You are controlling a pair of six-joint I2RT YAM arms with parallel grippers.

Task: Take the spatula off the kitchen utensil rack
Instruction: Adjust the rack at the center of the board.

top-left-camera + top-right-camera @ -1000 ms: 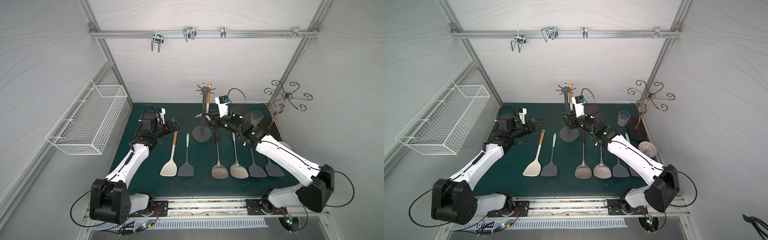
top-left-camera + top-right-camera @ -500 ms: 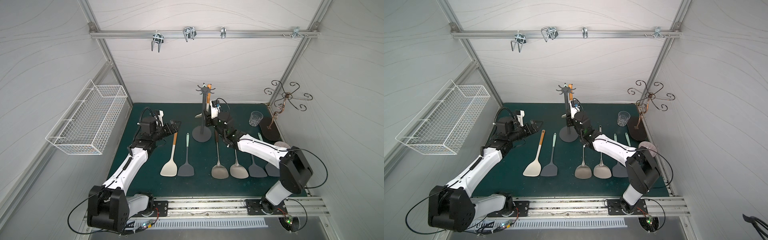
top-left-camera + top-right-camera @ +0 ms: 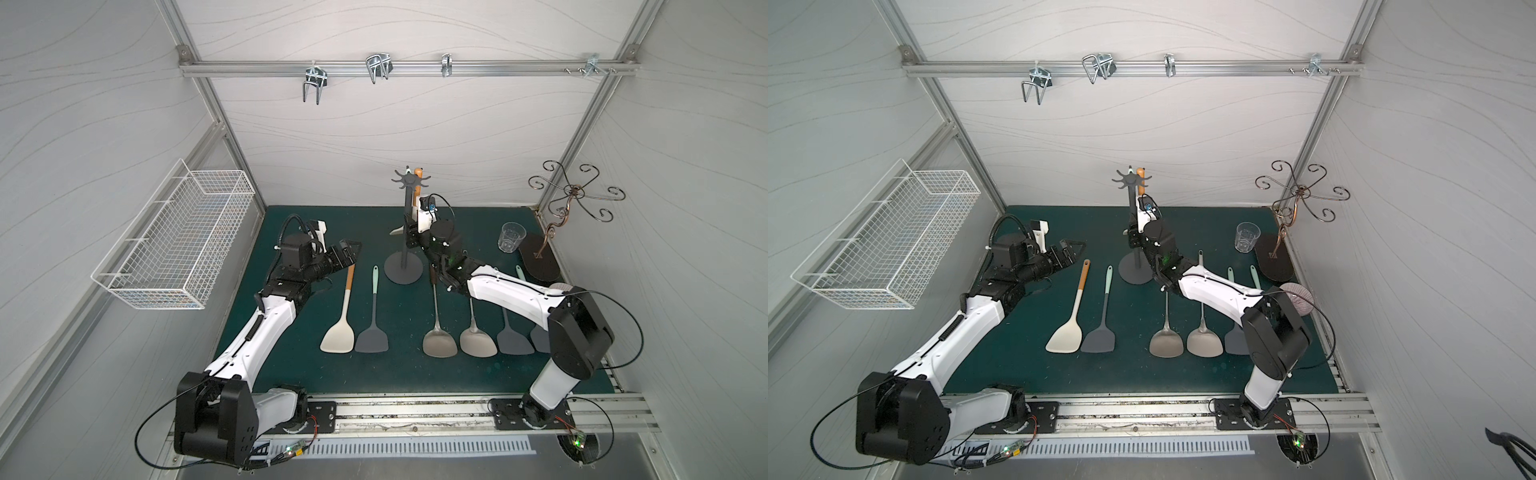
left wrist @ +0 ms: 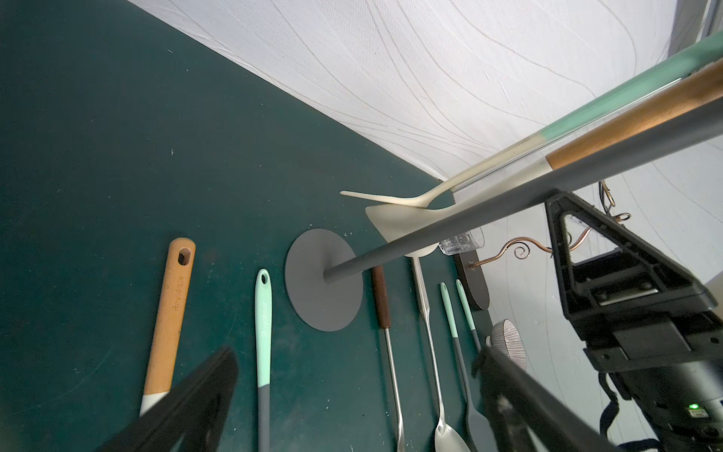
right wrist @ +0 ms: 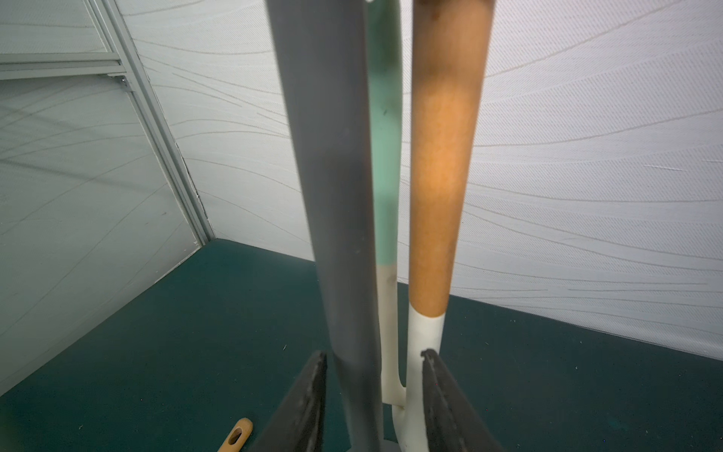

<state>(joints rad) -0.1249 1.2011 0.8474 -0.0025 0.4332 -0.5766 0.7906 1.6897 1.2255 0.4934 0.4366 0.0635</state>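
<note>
Where a second ago the right arm (image 3: 507, 291) had its elbow farther out to the right, it now has it drawn in, and the right gripper (image 5: 373, 356) has come in against the pole. Its jaws stand part-way apart around both the grey pole and the white neck of the orange-handled spatula (image 5: 446, 176), one finger touching that neck; whether they squeeze, I cannot tell. That spatula hangs from the rack's star-shaped crown, with a mint-handled one (image 5: 385, 137) just beside it. The left arm (image 3: 266, 332) has barely shifted: the left gripper (image 3: 351, 249) hovers wide open and empty near the rack's base. Around them, a white wire basket (image 3: 174, 245) hangs on the side wall, a copper scrolled stand (image 3: 575, 191) fills the far corner, loose spatulas (image 3: 372, 340) lie in a row on the dark green mat, and a clear glass (image 3: 510, 237) stands by the copper stand. Pole and round base are matte grey.
</note>
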